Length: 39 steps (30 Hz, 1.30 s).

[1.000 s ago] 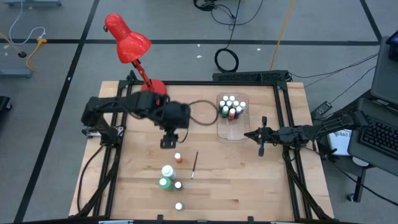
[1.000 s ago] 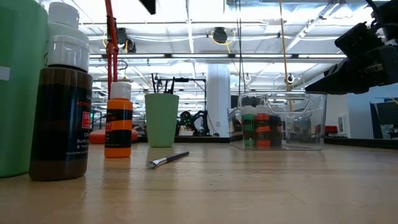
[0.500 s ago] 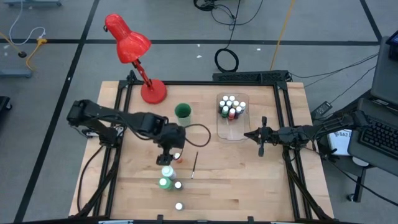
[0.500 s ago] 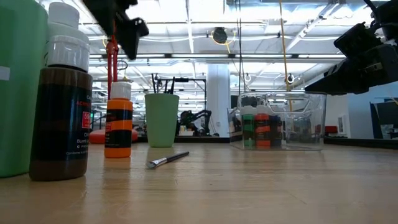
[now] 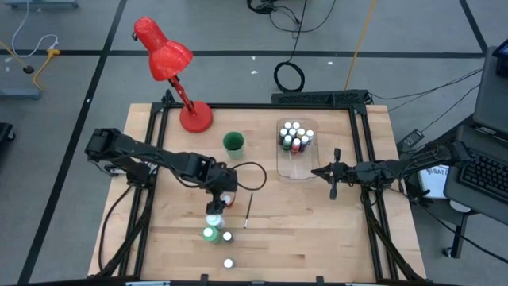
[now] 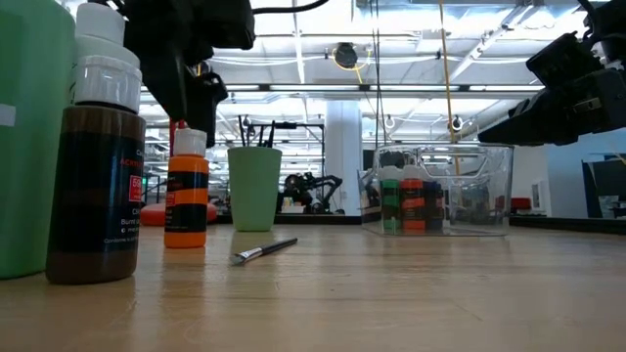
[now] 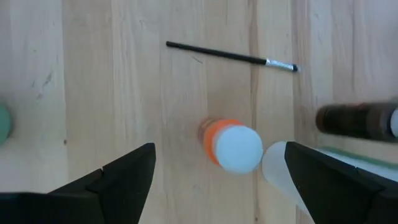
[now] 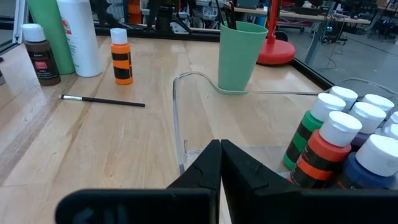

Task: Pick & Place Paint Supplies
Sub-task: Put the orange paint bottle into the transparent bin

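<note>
A small orange paint bottle (image 7: 230,146) with a white cap stands upright on the wooden table. My left gripper (image 7: 217,186) hangs open just above it, pointing steeply down, one finger on either side and apart from it; the same gripper (image 6: 196,108) shows over the bottle (image 6: 186,196) in the low view. A thin dark brush (image 7: 230,56) lies flat beyond the bottle. Beside it stand a brown bottle (image 6: 98,176), a white bottle (image 5: 214,216) and a green bottle (image 5: 209,233). My right gripper (image 8: 221,162) waits shut at the tray's right side (image 5: 333,179).
A clear plastic tray (image 5: 295,163) at the back right holds several small bottles (image 5: 294,137). A green cup (image 5: 233,143) and a red lamp (image 5: 171,59) stand at the back. One more small bottle stands near the front edge.
My left gripper has come down and toward the table's near edge, from well above the table to just over the orange bottle, with its arm stretching out. The bottles and the brush have stayed where they were.
</note>
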Each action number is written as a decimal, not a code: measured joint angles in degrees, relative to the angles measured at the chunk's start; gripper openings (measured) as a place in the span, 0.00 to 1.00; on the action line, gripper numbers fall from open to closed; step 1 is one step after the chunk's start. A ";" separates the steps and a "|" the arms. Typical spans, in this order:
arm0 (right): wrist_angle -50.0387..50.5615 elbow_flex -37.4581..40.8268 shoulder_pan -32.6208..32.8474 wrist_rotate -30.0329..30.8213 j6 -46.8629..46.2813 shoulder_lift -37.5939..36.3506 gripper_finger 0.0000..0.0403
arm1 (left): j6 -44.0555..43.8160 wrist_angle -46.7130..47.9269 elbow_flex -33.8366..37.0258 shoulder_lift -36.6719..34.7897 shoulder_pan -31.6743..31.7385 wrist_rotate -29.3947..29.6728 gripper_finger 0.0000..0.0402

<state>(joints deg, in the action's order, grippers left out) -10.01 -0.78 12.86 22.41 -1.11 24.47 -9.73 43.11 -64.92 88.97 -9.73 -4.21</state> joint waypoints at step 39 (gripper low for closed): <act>-0.03 0.00 0.00 0.15 0.29 0.00 0.01 | -3.63 -5.12 2.98 1.70 0.41 -0.81 0.72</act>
<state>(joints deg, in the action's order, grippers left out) -10.04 -0.78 12.86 22.57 -0.82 24.47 -13.35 37.99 -61.93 90.67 -9.32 -5.02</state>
